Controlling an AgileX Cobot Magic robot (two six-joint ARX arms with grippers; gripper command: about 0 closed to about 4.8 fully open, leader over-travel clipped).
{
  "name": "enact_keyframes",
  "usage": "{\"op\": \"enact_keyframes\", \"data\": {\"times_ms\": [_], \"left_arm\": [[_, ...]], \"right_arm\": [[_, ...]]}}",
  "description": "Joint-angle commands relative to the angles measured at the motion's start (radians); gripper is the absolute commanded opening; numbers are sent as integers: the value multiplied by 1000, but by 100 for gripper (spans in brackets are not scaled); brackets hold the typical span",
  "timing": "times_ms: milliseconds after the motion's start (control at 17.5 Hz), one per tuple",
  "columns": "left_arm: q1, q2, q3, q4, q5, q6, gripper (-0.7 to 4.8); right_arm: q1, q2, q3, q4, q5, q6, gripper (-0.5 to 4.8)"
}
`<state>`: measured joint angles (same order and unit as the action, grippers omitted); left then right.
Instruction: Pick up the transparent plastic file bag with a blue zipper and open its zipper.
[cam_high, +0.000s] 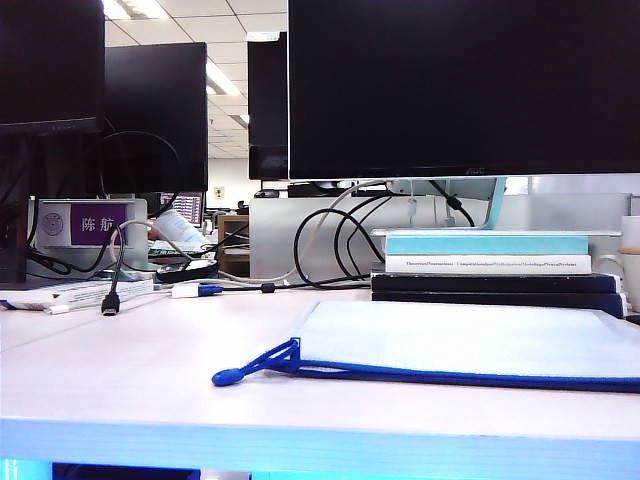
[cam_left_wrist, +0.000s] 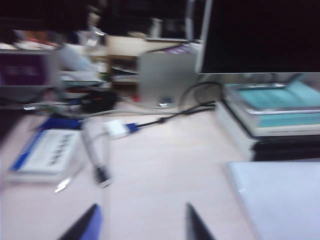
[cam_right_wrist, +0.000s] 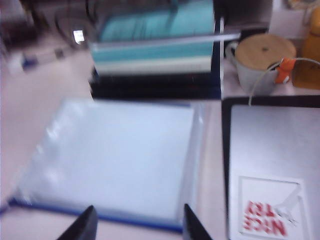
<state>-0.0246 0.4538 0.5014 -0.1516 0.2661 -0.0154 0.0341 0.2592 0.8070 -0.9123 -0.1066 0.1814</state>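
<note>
Transparent plastic file bag: flat, whitish, rectangular pouch lying on the pale counter, near the front edge and towards the right end; nothing holds it.
Blue zipper: runs along the bag's long edge nearest the counter's front edge, and looks closed along the stretch that shows.
Blue cord pull tab: lies on the counter off the bag's left corner, loop stretched out towards the left.
Stacked teal and black books: just behind the bag, towards the back edge.
Left end effector: two dark fingertips apart with bare counter between them, holding nothing (picture blurred); it hovers over the counter to the left of the bag.
Right end effector: fingertips parted, gripping nothing, above the bag's zipper edge; contact with the bag cannot be told.
Grey mug with a round wooden lid: beside the books, at the right end.
Silver laptop: closed, just beside the bag's short edge.
</note>
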Motion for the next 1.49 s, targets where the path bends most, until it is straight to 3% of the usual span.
{"op": "enact_keyframes", "data": {"times_ms": [57, 344, 458, 630, 802, 860, 974, 1089, 1261, 1490], "left_arm": [[5, -145, -86, -36, -86, -26, 168], [8, -423, -206, -77, -156, -45, 122], [11, -453, -240, -89, -187, -45, 94], [11, -452, -289, -98, -202, -42, 73], [11, -452, -336, -71, -201, -9, -5], [11, -452, -349, -68, -201, 5, -5], [12, -452, -364, -69, -211, 5, -5], [13, -452, -370, -109, -282, -23, -5], [13, -452, -369, -177, -289, -45, -5], [13, -452, -375, -135, -277, -4, -5]], "right_arm": [[1, -163, -114, 123, 4, 88, 152], [1, -248, -270, 322, -28, 130, 87], [4, -255, -376, 527, -69, 142, -8], [4, -257, -549, 779, -101, 186, -8], [4, -258, -735, 960, -97, 192, -8], [4, -258, -782, 997, -80, 172, -8], [4, -258, -800, 954, -18, 105, -7], [3, -259, -800, 908, 47, -1, -6], [4, -259, -800, 900, 41, 0, -6], [3, -259, -800, 853, 53, 2, -6]]}}
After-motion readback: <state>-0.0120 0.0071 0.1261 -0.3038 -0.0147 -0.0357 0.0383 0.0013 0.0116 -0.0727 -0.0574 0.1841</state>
